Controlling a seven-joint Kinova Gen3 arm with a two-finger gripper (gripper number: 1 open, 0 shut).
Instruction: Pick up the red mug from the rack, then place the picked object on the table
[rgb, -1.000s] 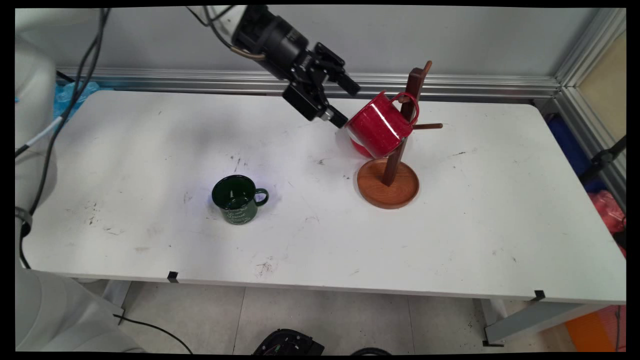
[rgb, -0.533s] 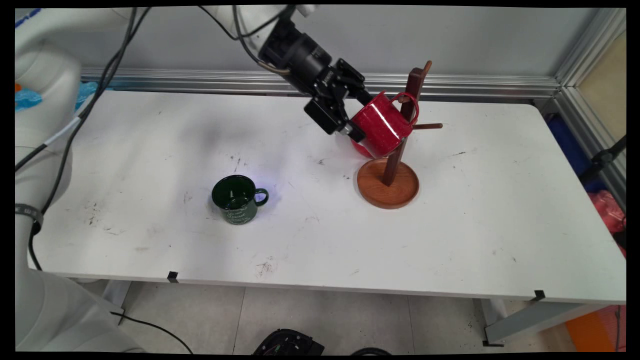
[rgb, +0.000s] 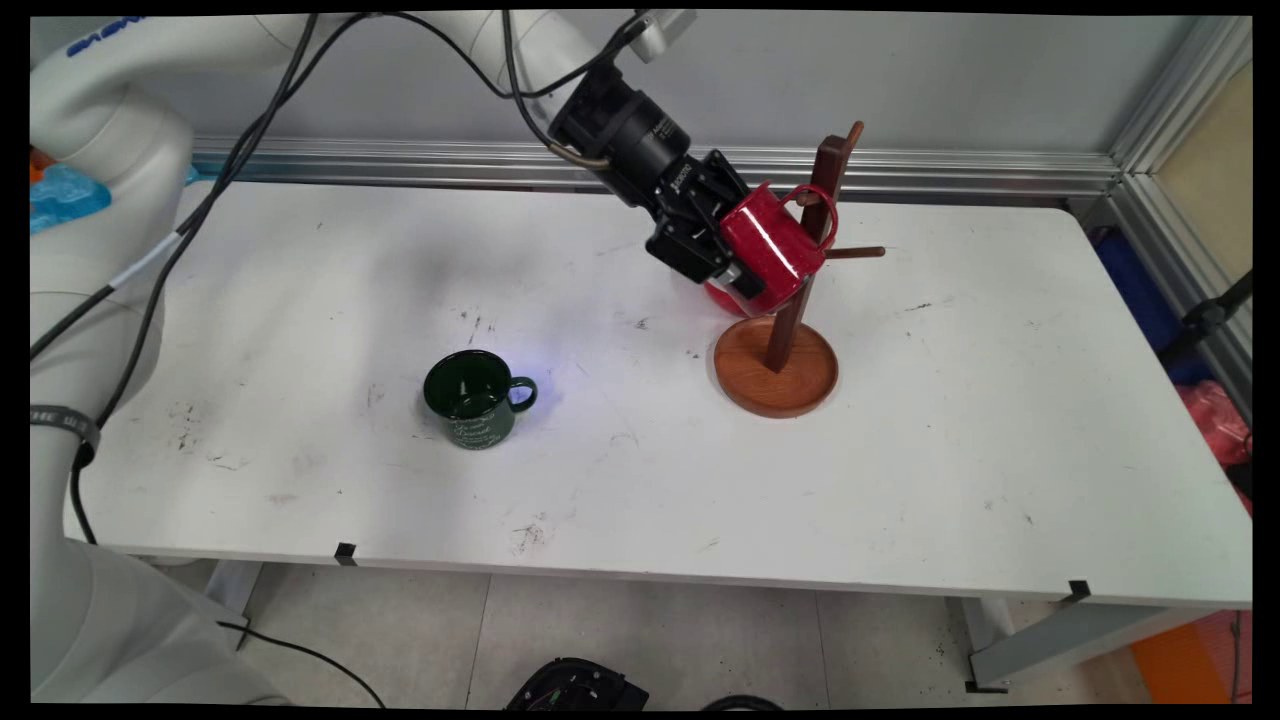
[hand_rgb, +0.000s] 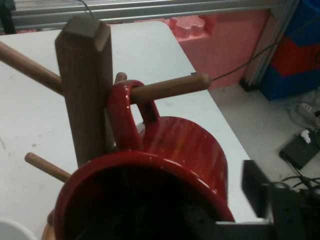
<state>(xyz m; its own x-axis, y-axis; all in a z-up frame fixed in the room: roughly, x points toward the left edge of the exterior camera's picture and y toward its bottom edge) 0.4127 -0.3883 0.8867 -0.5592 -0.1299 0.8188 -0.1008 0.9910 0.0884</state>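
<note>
The red mug (rgb: 768, 245) hangs by its handle on the wooden rack's (rgb: 790, 300) peg, tilted. Its mouth points away from the rack post. The end effector (rgb: 738, 262) straddles the mug's rim, fingers closed on it.

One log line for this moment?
claw: closed, straddling red mug wall | mug: hanging on wooden rack peg | green mug: upright on table

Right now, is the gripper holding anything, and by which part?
The red mug, by its rim: the gripper is closed on its wall.
</note>
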